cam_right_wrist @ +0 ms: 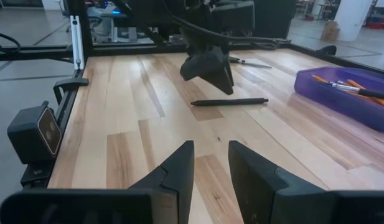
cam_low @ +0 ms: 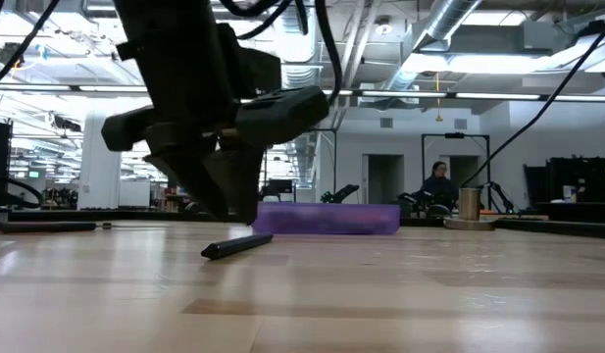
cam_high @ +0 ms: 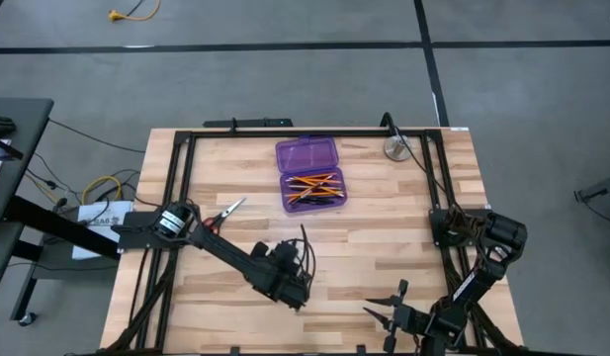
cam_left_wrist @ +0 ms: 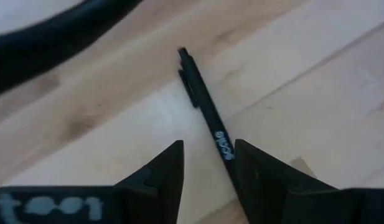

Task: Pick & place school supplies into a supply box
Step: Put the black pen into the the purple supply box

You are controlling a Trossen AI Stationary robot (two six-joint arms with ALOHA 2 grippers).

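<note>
Scanning the high view left to right. Scissors [cam_high: 226, 211] lying on the table [cam_high: 384, 247] by the left arm's base, near that edge, untouched.

Next along: left gripper [cam_high: 297, 295] hanging low over the front-centre of the table, tips pointing down. Jaws standing open with a clear gap, holding nothing. Black pen [cam_left_wrist: 207, 115] lying flat on the wood, one end running in between the fingertips [cam_left_wrist: 167, 165] and hugging the one opposite, the rest reaching away from the gripper. Touching that finger or just clearing it: cannot tell. Low view agreeing: pen [cam_low: 236, 245] resting on the surface just beside the lowered tips, not lifted.

Key relation: pen's long axis running slantwise through the gap rather than squarely across it, and off-centre. Judging a closing move as likely to catch only the pen's end, or nudge it askew, unless re-centring first.

Centre-back: supply box [cam_high: 309, 175] lying open, orange pencils and dark pens already sitting in the near half, well apart from the loose pen.

Far right: right gripper [cam_high: 392, 314] waiting at the front edge, jaws parted moderately, gripping nothing. Left arm clearly the nearer one to the pen.
</note>
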